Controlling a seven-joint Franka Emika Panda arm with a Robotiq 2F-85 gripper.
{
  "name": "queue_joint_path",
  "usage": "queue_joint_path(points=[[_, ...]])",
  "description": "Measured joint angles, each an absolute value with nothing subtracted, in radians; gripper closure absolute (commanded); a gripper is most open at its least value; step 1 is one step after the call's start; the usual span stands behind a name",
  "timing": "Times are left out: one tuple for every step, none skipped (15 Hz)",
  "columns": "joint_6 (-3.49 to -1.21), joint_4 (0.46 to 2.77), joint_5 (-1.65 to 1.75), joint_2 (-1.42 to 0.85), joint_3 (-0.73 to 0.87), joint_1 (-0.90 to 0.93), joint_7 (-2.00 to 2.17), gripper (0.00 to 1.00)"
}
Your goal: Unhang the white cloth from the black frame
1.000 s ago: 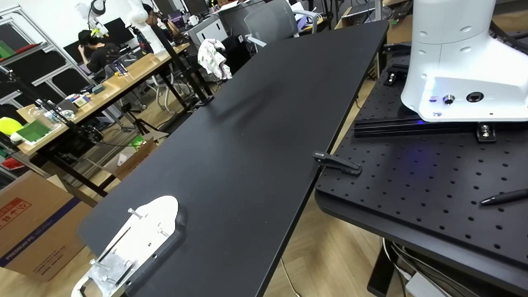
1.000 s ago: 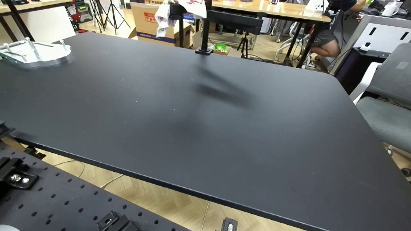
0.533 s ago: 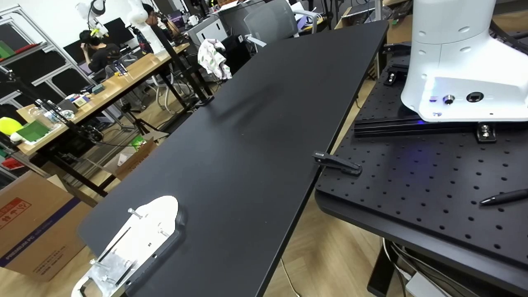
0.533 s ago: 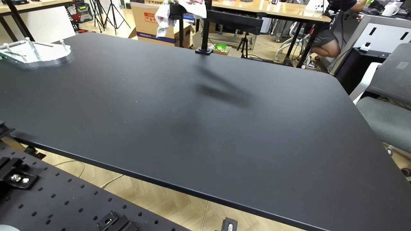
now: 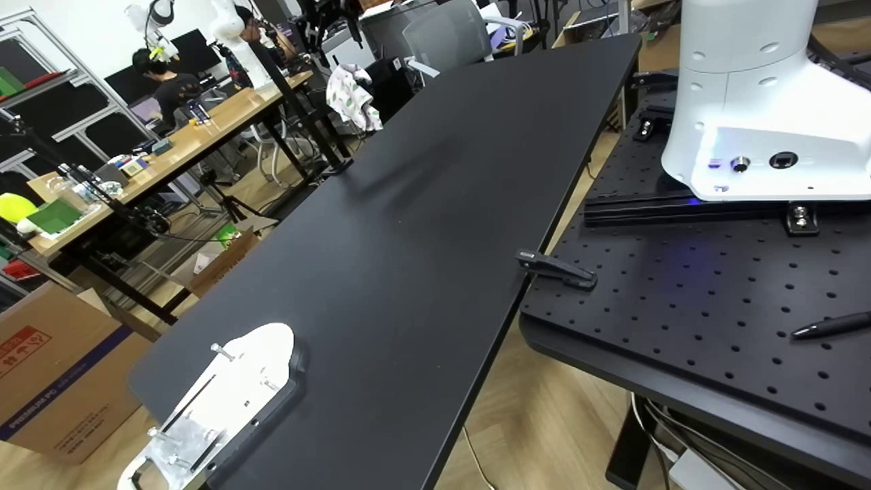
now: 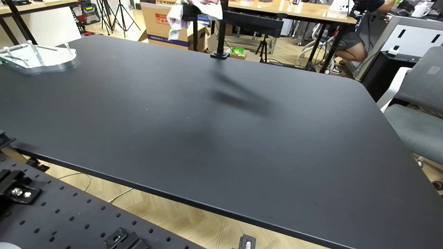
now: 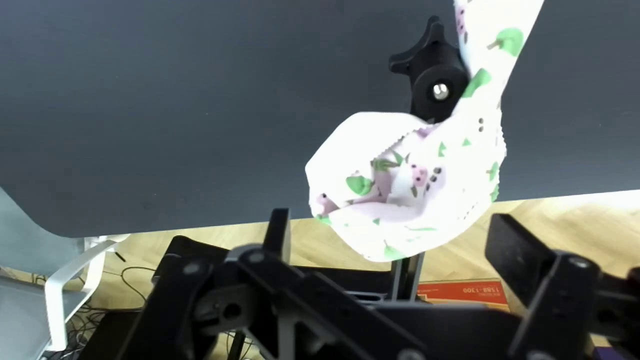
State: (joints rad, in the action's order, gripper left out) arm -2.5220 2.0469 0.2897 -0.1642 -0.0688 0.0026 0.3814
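The white cloth (image 7: 415, 200) has green and pink prints. It hangs bunched over the black frame (image 6: 221, 38), which stands at the far edge of the black table. The cloth also shows in both exterior views (image 5: 352, 97) (image 6: 175, 20); in one its top is cut off by the image edge. In the wrist view the cloth lies between and beyond my two spread fingers, apart from both. My gripper (image 7: 391, 217) is open and empty. It also shows at the top of an exterior view (image 5: 340, 45), just above the cloth. A black knob (image 7: 440, 82) of the frame shows beside the cloth.
A white board with upright metal pegs (image 5: 224, 395) lies at one end of the black table (image 6: 207, 138). A grey chair (image 6: 415, 114) stands by the other end. Cardboard boxes (image 5: 61, 374) and a wooden bench (image 5: 170, 163) are beyond the table.
In an exterior view my gripper has come down from the top edge to just above the cloth. The cloth and frame have not visibly moved.
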Motion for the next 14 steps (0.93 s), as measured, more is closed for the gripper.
queue_joint_path(points=[[-2.521, 2.028, 0.290, -0.184, -0.063, 0.016, 0.382, 0.33], [-2.520, 2.010, 0.290, -0.202, -0.055, 0.030, 0.382, 0.40], [-2.518, 1.996, 0.290, -0.216, -0.049, 0.042, 0.382, 0.47], [-2.516, 1.982, 0.290, -0.228, -0.043, 0.055, 0.382, 0.55], [-2.514, 1.971, 0.290, -0.238, -0.038, 0.065, 0.382, 0.62], [-2.510, 1.962, 0.289, -0.246, -0.034, 0.074, 0.382, 0.69], [-2.503, 1.955, 0.287, -0.252, -0.030, 0.081, 0.382, 0.75], [-2.493, 1.950, 0.281, -0.256, -0.028, 0.085, 0.381, 0.81], [-2.478, 1.948, 0.267, -0.258, -0.028, 0.088, 0.378, 0.89], [-2.460, 1.948, 0.251, -0.258, -0.028, 0.090, 0.375, 0.95], [-2.439, 1.948, 0.231, -0.257, -0.028, 0.092, 0.372, 1.00], [-2.416, 1.948, 0.210, -0.255, -0.028, 0.093, 0.369, 1.00], [-2.395, 1.949, 0.193, -0.251, -0.028, 0.093, 0.368, 1.00], [-2.374, 1.950, 0.180, -0.243, -0.028, 0.094, 0.368, 1.00]])
